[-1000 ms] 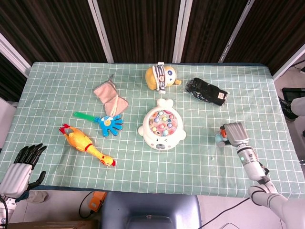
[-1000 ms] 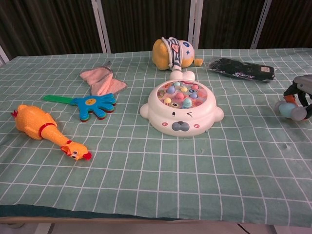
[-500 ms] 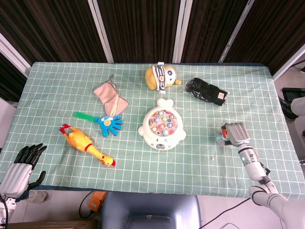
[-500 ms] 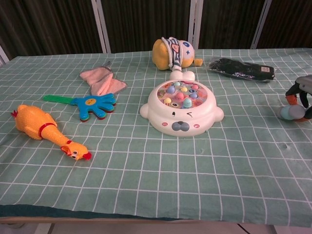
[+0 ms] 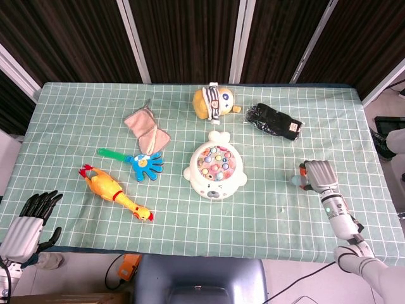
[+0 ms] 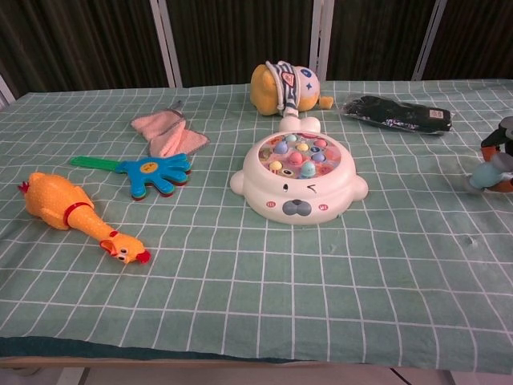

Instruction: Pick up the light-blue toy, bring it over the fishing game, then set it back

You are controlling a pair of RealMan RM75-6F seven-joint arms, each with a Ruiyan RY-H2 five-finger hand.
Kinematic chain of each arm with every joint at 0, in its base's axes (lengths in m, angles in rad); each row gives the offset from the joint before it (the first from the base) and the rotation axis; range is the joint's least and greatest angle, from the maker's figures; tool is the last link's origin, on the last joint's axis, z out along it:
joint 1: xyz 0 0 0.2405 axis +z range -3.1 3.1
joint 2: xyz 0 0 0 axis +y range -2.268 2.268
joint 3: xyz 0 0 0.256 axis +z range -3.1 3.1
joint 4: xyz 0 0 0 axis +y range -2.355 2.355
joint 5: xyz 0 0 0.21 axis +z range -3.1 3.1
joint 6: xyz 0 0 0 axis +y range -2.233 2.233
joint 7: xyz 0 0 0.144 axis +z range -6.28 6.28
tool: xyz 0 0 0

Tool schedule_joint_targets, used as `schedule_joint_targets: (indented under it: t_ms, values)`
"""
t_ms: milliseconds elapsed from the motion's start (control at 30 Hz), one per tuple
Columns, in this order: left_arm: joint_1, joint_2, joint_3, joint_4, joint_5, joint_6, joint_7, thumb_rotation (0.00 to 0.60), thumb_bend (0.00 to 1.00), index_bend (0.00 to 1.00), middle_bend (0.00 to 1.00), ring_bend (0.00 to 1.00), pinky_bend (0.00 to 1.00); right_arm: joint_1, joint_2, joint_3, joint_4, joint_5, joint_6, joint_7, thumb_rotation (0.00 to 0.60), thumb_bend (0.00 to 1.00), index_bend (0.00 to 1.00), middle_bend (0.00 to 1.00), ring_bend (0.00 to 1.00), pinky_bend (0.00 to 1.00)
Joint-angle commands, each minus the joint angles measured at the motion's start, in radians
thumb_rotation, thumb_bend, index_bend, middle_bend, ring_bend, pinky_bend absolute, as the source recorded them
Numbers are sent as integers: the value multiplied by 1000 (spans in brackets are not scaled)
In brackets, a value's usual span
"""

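Head view: the fishing game (image 5: 215,169) sits near the middle of the green checked tablecloth (image 5: 76,120). At about 3 o'clock from it, well apart, the right hand (image 5: 318,176) covers the light-blue toy (image 5: 296,181); only a pale blue sliver and an orange bit show at the hand's left edge. The fingers curl down over the toy, though whether they clamp it or merely rest on it cannot be told from above. At 12 o'clock from the game lies the yellow plush (image 5: 214,102), at 1 o'clock the black glove (image 5: 273,121). At 10 o'clock is the pink cloth (image 5: 146,129), at 9 o'clock the blue hand clapper (image 5: 137,162), and at 8 o'clock the rubber chicken (image 5: 114,192). The left hand (image 5: 28,220) hangs off the table's near-left corner, fingers straight, slightly apart, holding nothing.

Chest view: the left hand is out of frame. The right hand (image 6: 500,143) shows only as dark fingertips at the right edge, arched over the light-blue toy (image 6: 486,174), which is blurred and appears just above the cloth; contact with the cloth cannot be judged. The fishing game (image 6: 299,187) shows its coloured fish and a winking face on the near side, a detail the overhead view barely gives.
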Motion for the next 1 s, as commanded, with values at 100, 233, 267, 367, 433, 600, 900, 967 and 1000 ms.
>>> schedule_joint_targets:
  t_ms: [100, 233, 267, 367, 433, 600, 900, 967, 1000]
  values:
    - [-1, -1, 0, 0, -1, -2, 2, 600, 413, 49, 30, 0, 24, -2, 0, 1, 7, 5, -18, 1, 600, 377, 743, 612, 583, 832]
    - [-2, -1, -1, 0, -3, -3, 4, 600, 413, 50, 30, 0, 24, -2, -4, 2, 16, 4, -23, 4, 600, 377, 736, 607, 581, 832]
    - [-1, -1, -1, 0, -4, -3, 4, 600, 413, 50, 30, 0, 24, -2, -5, 2, 18, 3, -23, 5, 600, 377, 736, 607, 581, 832]
    - [-2, -1, -1, 0, -4, -4, 4, 600, 413, 50, 30, 0, 24, -3, -5, 2, 19, 0, -21, 10, 600, 376, 735, 607, 581, 832]
    - [-2, -1, 0, 0, -3, -3, 3, 600, 413, 50, 30, 0, 24, -4, -5, 0, 19, -4, -19, 11, 600, 376, 736, 607, 581, 832]
    - [-1, 0, 0, -1, -1, -1, 0, 600, 413, 50, 31, 0, 24, -10, -3, -7, 14, -16, -1, 4, 600, 376, 735, 607, 581, 832]
    - [-2, 2, 2, 1, 4, 2, -8, 600, 414, 49, 31, 0, 24, -29, 8, -14, 3, -23, 21, -14, 600, 373, 732, 606, 581, 833]
    - [-2, 2, 2, 0, 5, 2, -9, 600, 414, 50, 31, 0, 24, -32, 9, -17, 0, -26, 23, -15, 600, 371, 731, 605, 581, 833]
    - [-2, 2, 2, 1, 5, 2, -9, 600, 414, 50, 31, 0, 24, -33, 10, -18, -1, -27, 24, -16, 600, 370, 731, 605, 581, 833]
